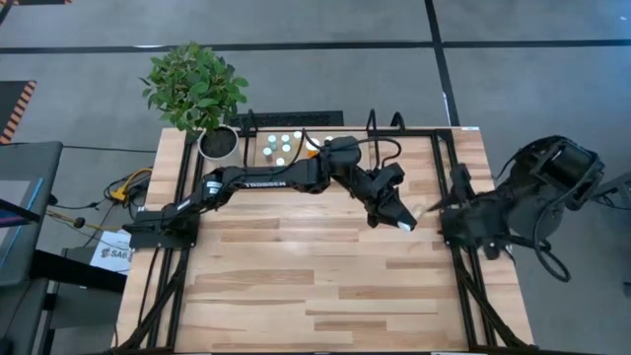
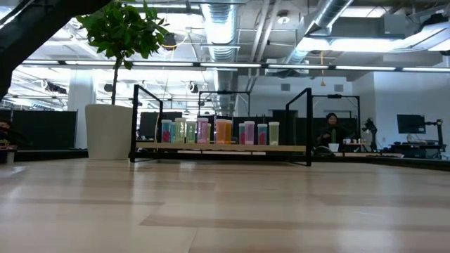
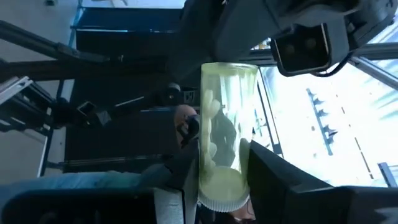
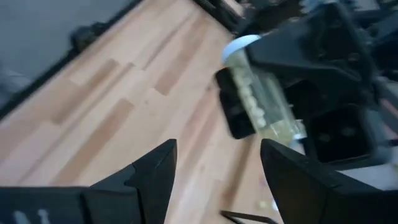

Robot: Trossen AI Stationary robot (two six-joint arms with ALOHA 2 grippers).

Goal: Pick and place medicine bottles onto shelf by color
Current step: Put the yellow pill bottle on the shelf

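My left gripper (image 1: 399, 215) hovers over the table's middle right, shut on a pale yellow-green see-through medicine bottle (image 3: 225, 134) with a white cap (image 4: 239, 43). My right gripper (image 4: 217, 149) stands open and holds nothing at the right edge, its fingers pointing at that bottle (image 4: 264, 99) from close by. The shelf (image 1: 296, 148) stands at the far edge on its black frame. Several white-capped bottles (image 2: 218, 131) stand in a row on it. My left gripper pinches the bottle's body between its two fingers (image 3: 177, 186), close to the capped end (image 3: 224, 200). The bottle lies across the fingers and sticks out past them. It is lifted clear of the table.
A potted plant (image 1: 202, 94) stands at the far left corner beside the shelf. Black frame rails (image 1: 449, 177) run along the table's left and right edges. Bare wood (image 1: 296, 286) fills the near half. A person (image 2: 330, 130) sits in the room behind.
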